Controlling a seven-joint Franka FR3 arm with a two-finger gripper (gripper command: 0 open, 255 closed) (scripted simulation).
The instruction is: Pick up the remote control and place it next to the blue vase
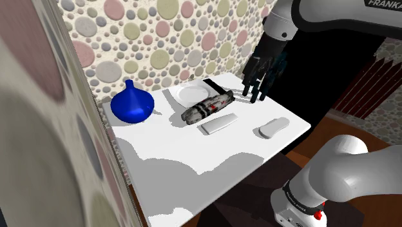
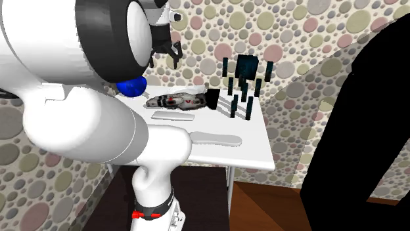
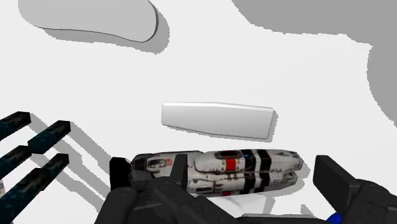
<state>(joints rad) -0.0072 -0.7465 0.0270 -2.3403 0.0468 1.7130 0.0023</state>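
The gripper (image 3: 222, 179) hovers above the striped long object, and its fingers stand apart, holding nothing. In the shoulder view the remote control lies on the white table (image 1: 193, 174), with the blue vase (image 1: 132, 104) near at its 9 o'clock.

Vase (image 1: 132, 105) deep blue; table (image 1: 193, 169) white; wall (image 1: 161, 39) beige, pastel dots.

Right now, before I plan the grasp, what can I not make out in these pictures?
Blue vase: second exterior view, the white arm covers its top.
Remote: no buttons are readable on the striped long object, the white bar or the grey oblong, so I cannot tell which it is.
Grey oblong: wrist view, cut off by the picture's edge.
Black rack: wrist view, cut off by the edge.
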